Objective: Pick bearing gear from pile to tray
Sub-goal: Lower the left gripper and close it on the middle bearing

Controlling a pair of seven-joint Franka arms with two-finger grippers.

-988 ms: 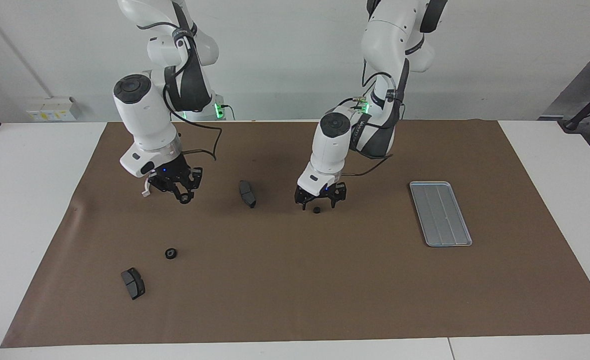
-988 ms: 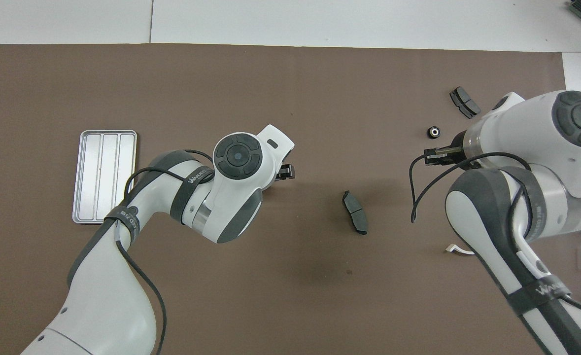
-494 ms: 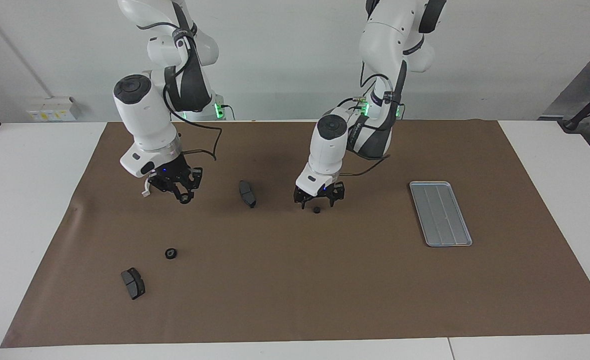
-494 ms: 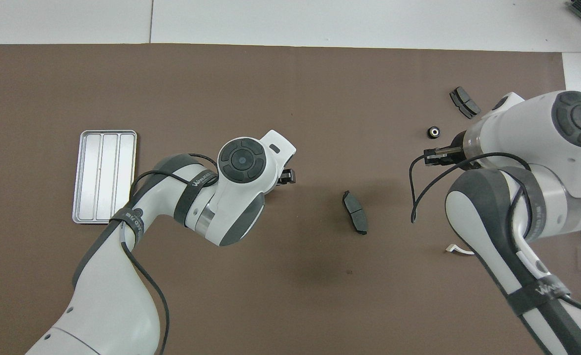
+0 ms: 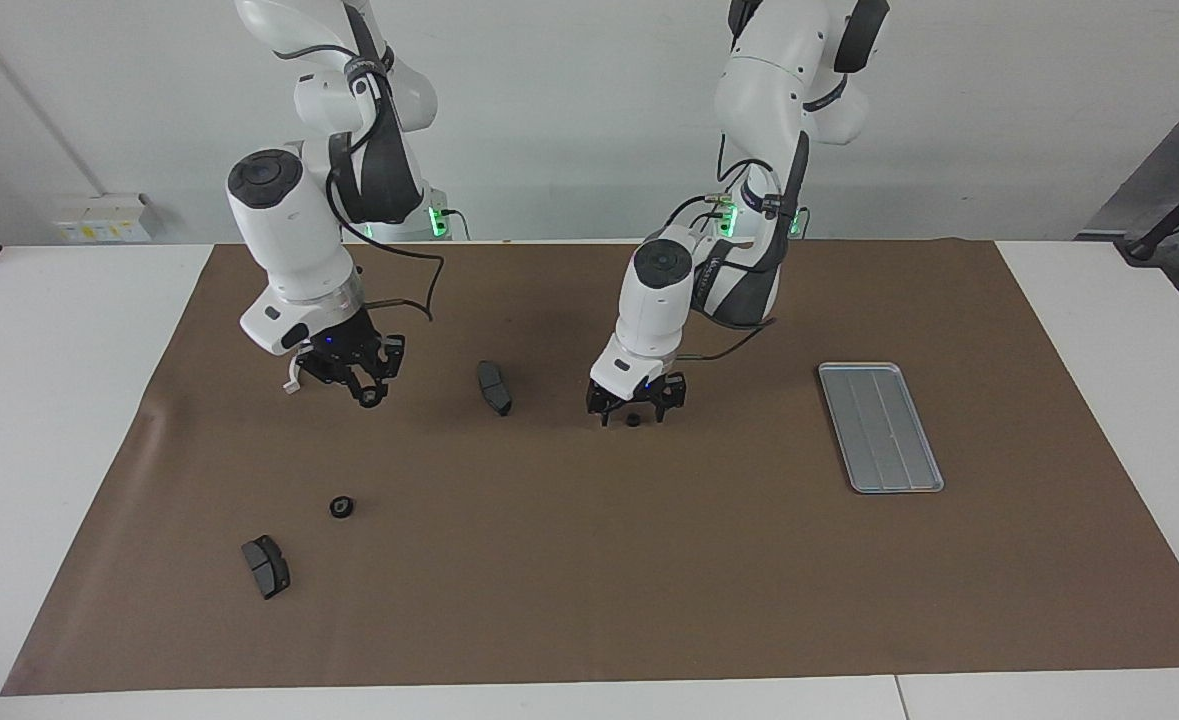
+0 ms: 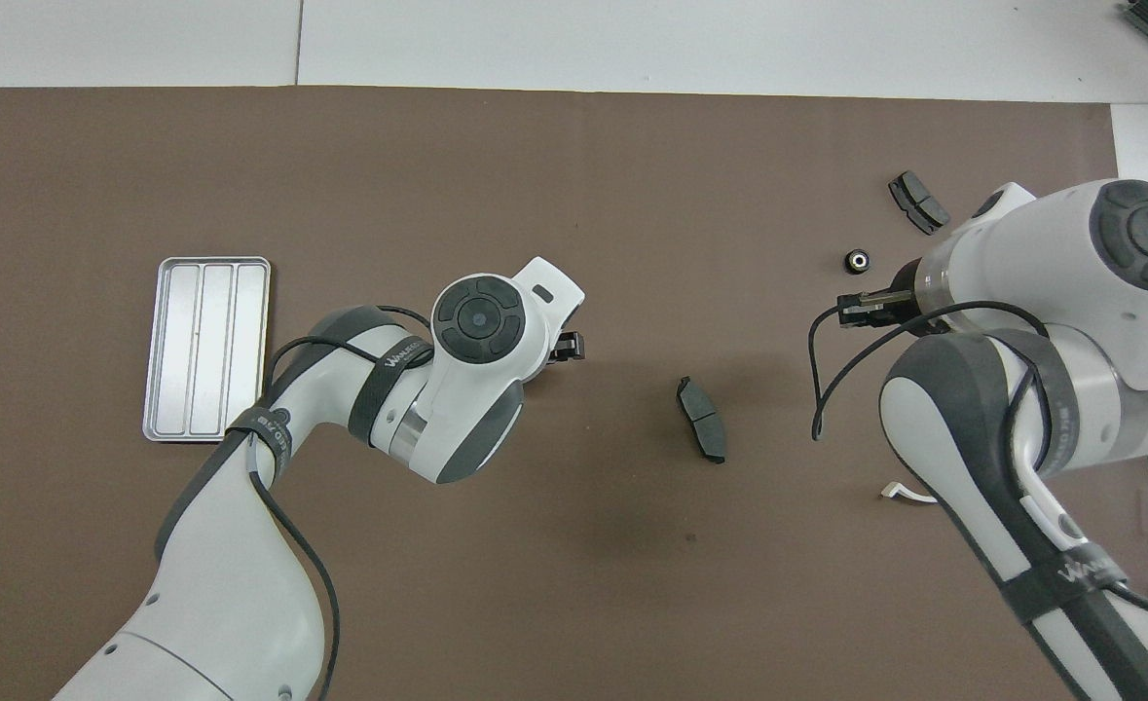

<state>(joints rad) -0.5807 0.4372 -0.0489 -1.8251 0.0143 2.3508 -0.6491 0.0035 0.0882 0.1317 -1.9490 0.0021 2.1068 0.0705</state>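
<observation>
A tiny black bearing gear (image 5: 632,420) lies on the brown mat near the table's middle. My left gripper (image 5: 637,408) is down around it, open, with one finger on each side. In the overhead view the left wrist hides this gear, and only a bit of the left gripper (image 6: 566,346) shows. A second gear (image 5: 341,507) (image 6: 857,260) lies toward the right arm's end. My right gripper (image 5: 370,396) (image 6: 861,310) hangs shut above the mat there; I cannot tell if anything sits between its tips. The silver tray (image 5: 879,427) (image 6: 205,348) lies toward the left arm's end.
One dark brake-pad piece (image 5: 494,387) (image 6: 701,419) lies between the two grippers. Another brake-pad piece (image 5: 265,566) (image 6: 917,202) lies farther out than the second gear. A white half-ring bracket (image 5: 291,378) (image 6: 905,494) rests by the right arm.
My left gripper has sunk lower onto the mat around the gear, and its fingers have drawn in a little. The right arm has not moved.
</observation>
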